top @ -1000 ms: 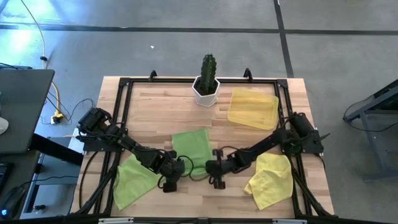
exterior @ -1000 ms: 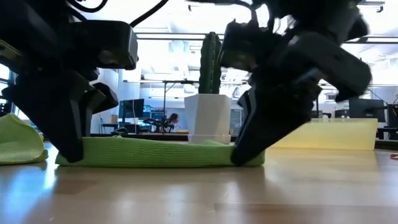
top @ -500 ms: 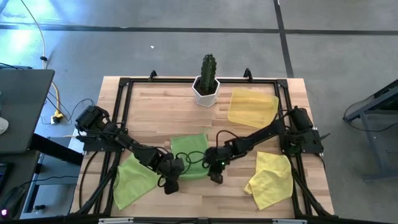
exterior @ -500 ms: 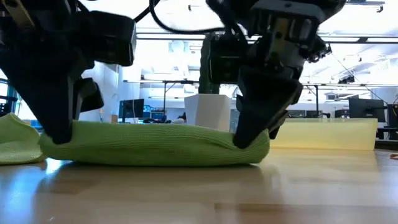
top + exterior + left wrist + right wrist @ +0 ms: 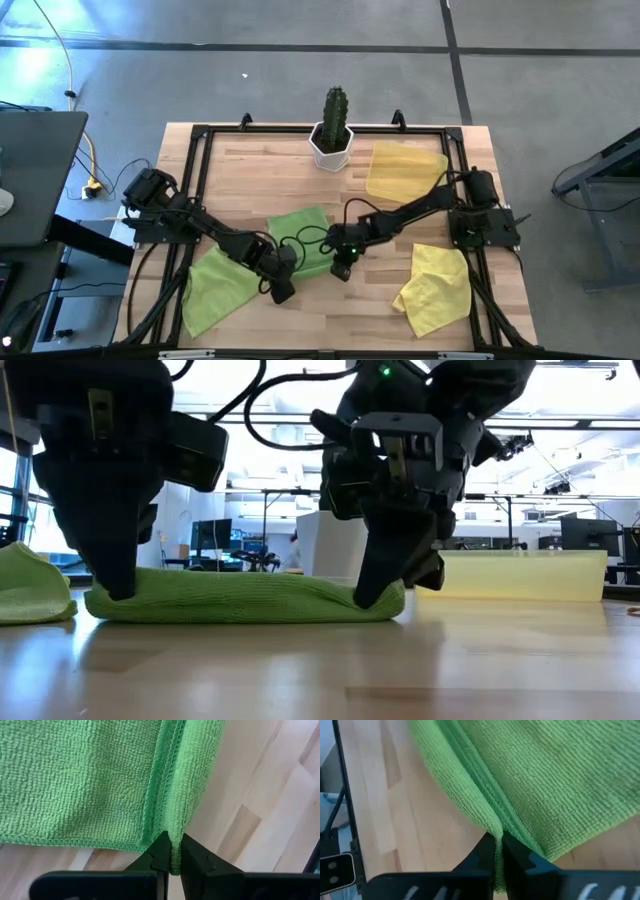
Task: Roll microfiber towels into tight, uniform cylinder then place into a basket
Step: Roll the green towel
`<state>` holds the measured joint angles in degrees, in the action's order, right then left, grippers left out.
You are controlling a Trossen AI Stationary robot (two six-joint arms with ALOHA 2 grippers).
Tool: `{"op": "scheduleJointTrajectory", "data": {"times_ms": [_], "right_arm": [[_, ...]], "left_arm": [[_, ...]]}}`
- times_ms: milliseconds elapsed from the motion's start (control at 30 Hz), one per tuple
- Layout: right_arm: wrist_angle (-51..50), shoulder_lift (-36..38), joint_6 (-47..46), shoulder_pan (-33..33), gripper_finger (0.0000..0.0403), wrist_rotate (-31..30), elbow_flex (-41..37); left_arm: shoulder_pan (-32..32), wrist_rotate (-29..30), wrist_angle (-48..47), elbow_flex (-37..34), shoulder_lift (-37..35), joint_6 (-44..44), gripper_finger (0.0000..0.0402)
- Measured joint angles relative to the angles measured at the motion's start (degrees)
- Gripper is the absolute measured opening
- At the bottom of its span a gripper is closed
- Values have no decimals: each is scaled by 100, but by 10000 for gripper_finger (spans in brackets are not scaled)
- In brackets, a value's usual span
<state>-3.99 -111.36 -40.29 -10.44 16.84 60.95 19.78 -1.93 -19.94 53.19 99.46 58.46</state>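
Shifted farther from the table's near edge since a second ago: the right gripper and its end of the folded green towel (image 5: 305, 240). Left gripper (image 5: 283, 291) pinched on the fold's left corner, right gripper (image 5: 340, 269) clamped on its right corner. Second green towel (image 5: 213, 290) left, yellow towel (image 5: 435, 288) right, basket (image 5: 407, 173) beside cactus pot (image 5: 331, 145).

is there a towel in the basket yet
No, in the high view the basket holds nothing, while the two green towels and the yellow towel all lie on the table.
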Motion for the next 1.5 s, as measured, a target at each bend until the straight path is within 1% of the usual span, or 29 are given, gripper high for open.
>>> {"op": "scheduleJointTrajectory", "data": {"times_ms": [133,267,433,533,600,700,933,1000,1100,1233,1400,1500], "right_arm": [[-11,-8,15,73,2,117,0],[-11,-8,17,114,2,588,0],[78,-6,31,109,2,1012,0],[196,-3,74,112,2,1217,0],[238,-3,176,135,2,1281,0],[243,1,238,193,2,1120,0],[162,3,439,389,2,-24,2],[131,8,531,432,2,-155,9],[85,12,580,474,2,-132,9],[-53,12,579,471,2,423,9],[-109,12,504,411,2,1478,9],[-94,12,426,417,2,2001,9]], "left_arm": [[-38,0,2,4,-142,97,19],[-32,-28,51,2,-198,227,19],[17,-92,100,4,-205,381,19],[17,-98,90,4,-203,447,19],[17,12,49,4,-205,537,19],[15,188,-83,4,-202,661,19],[-50,750,-653,2,-130,1107,19],[-76,772,-779,1,-120,1184,19],[-96,776,-797,2,-120,1185,19],[-78,637,-345,2,-120,945,19],[-11,-23,642,2,-120,482,19],[17,-102,917,2,-120,440,19]]}}
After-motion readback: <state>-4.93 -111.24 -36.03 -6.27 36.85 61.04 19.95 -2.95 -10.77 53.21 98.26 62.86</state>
